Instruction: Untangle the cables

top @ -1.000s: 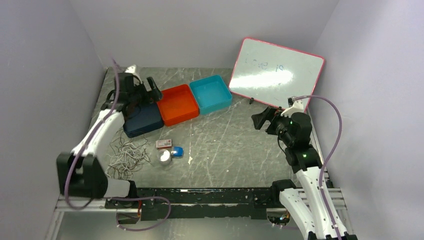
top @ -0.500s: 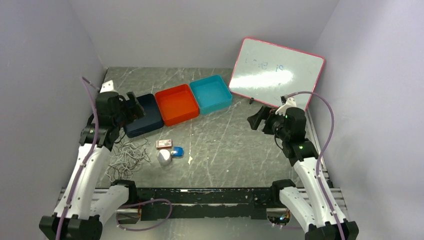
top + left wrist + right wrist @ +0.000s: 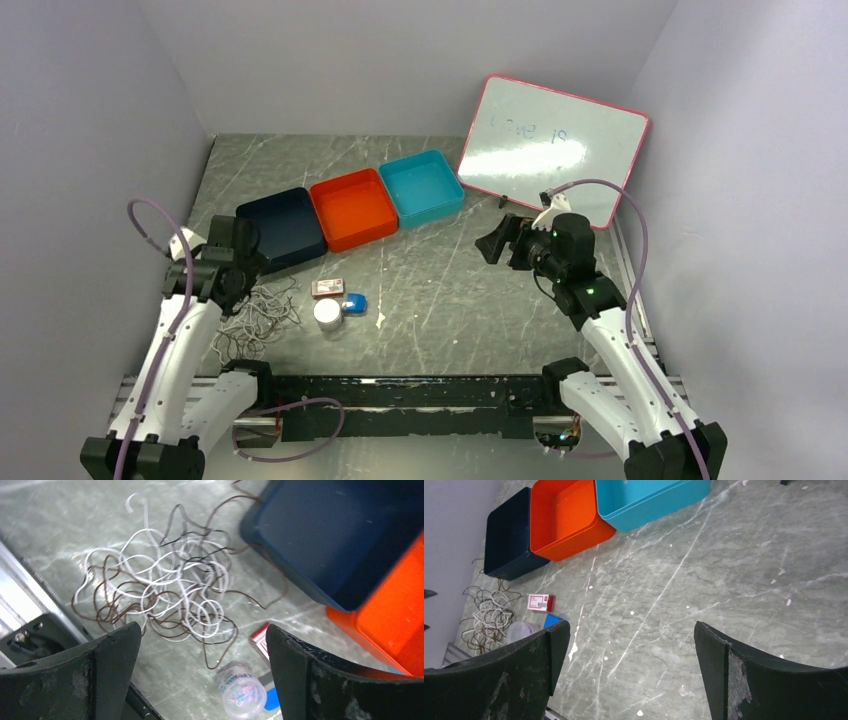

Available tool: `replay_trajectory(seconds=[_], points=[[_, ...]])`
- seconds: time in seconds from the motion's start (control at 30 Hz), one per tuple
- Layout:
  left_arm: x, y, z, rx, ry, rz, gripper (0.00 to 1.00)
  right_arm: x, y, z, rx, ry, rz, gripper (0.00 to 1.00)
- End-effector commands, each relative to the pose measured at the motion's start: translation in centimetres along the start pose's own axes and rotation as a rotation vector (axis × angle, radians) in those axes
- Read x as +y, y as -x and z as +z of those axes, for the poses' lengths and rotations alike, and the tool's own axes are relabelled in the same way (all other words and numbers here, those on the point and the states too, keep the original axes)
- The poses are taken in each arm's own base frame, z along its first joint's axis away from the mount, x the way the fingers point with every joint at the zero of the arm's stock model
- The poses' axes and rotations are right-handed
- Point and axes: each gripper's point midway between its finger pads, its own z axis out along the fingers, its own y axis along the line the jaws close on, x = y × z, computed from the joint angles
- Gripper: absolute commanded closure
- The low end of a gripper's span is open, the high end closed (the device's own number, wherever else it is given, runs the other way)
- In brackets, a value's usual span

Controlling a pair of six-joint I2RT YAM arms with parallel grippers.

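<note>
Cables, thin white and dark strands, lie in one loose tangle on the grey marbled table. The left pincer hangs above it. In the left wrist view the heap lies ahead of the fingertips, mostly toward the left finger's side. Its jaws stand wide apart with nothing between them, and neither finger touches a strand.

Ahead of the right finger sits a navy bin, and one dark strand curves close by its corner. An orange bin stands against the navy one on its far side. A small red and white box lies close to the right finger's tip. A small clear round container lies nearer the wrist, between the fingers, with a blue object just beside it.

The right pincer is also spread wide and holds nothing. It hangs above bare table, well apart from the tangle, which shows small off beyond its left finger in the right wrist view. Ahead of this pincer the navy, orange and teal bins stand in a row. From above, a pink-framed whiteboard leans behind the right arm.
</note>
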Motion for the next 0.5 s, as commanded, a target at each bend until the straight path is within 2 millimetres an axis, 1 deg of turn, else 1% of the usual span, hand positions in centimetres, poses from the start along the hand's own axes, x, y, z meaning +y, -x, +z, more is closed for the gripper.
replay_trajectory(seconds=[0.0,0.13,0.2,0.3,0.47], points=[[3.1,-0.8,1.7,-0.052,0.151,-0.152,0.01,1.1,0.0,0.4,-0.010,0.048,0.018,0.02],[3.3,-2.4,3.8,-0.024,0.173,-0.153,0.01,1.5,-0.3,0.4,0.001,0.062,0.021,0.02],[3.8,-3.7,5.0,0.007,0.201,-0.124,0.01,1.4,-0.4,0.4,0.002,0.060,0.018,0.02],[4.0,-5.5,6.8,0.061,0.218,-0.083,0.01,1.2,-0.5,0.4,0.005,0.054,0.015,0.02],[3.7,-7.0,9.9,0.116,0.196,-0.012,0.01,1.3,-0.8,0.4,0.011,0.060,0.017,0.02]])
